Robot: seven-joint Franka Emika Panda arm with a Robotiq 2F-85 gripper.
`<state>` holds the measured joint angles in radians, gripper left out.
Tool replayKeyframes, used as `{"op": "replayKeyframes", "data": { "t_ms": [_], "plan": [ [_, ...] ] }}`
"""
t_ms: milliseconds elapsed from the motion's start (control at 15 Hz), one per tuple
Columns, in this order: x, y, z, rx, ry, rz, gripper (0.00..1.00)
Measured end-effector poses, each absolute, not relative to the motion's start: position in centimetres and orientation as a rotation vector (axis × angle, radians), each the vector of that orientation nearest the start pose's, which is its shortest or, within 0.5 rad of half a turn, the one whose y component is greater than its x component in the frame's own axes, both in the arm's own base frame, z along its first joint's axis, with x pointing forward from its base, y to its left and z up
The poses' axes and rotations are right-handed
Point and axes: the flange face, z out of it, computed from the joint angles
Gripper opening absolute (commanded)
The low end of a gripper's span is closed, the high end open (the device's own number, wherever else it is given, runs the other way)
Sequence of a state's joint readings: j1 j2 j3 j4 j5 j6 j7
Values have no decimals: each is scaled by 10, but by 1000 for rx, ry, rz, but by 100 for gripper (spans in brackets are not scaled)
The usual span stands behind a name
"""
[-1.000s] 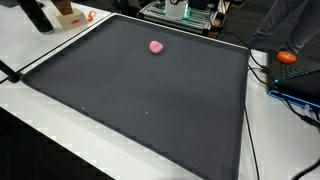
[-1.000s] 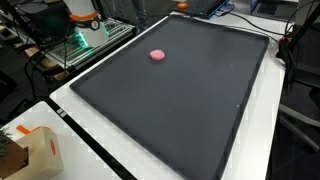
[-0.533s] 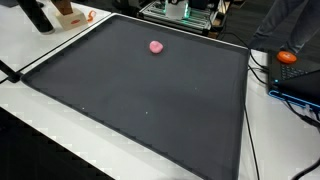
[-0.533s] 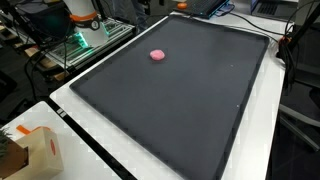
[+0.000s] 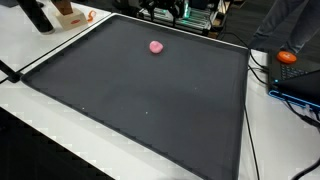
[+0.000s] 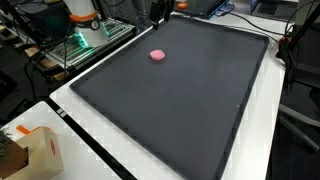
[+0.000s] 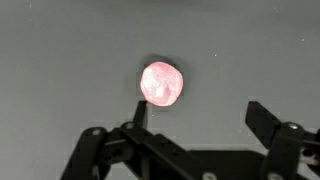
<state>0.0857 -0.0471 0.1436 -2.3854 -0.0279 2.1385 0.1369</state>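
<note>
A small pink rounded lump (image 5: 156, 46) lies on a large black mat (image 5: 150, 100), near the mat's far edge; it also shows in the second exterior view (image 6: 157, 55). My gripper (image 7: 198, 115) is open and empty, hanging above the mat. In the wrist view the pink lump (image 7: 162, 84) lies just beyond my left finger, not between the fingers. In both exterior views only a dark part of the gripper shows at the top edge (image 5: 165, 9) (image 6: 158, 10), above and behind the lump.
The mat (image 6: 190, 100) lies on a white table. A cardboard box (image 6: 35, 152) stands at one corner. An orange object (image 5: 288, 57) and cables lie beside the mat. Green-lit equipment (image 6: 85, 40) stands past the far edge.
The gripper has come into view at the top edge of both exterior views, above the far side of the mat. The pink lump has not moved.
</note>
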Motion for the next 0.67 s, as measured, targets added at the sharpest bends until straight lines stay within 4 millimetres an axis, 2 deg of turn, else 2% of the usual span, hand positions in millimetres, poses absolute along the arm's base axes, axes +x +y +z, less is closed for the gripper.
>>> {"op": "replayKeyframes", "data": {
  "t_ms": [667],
  "plan": [
    [461,163,243,-3284,-568,523,100]
  ]
}}
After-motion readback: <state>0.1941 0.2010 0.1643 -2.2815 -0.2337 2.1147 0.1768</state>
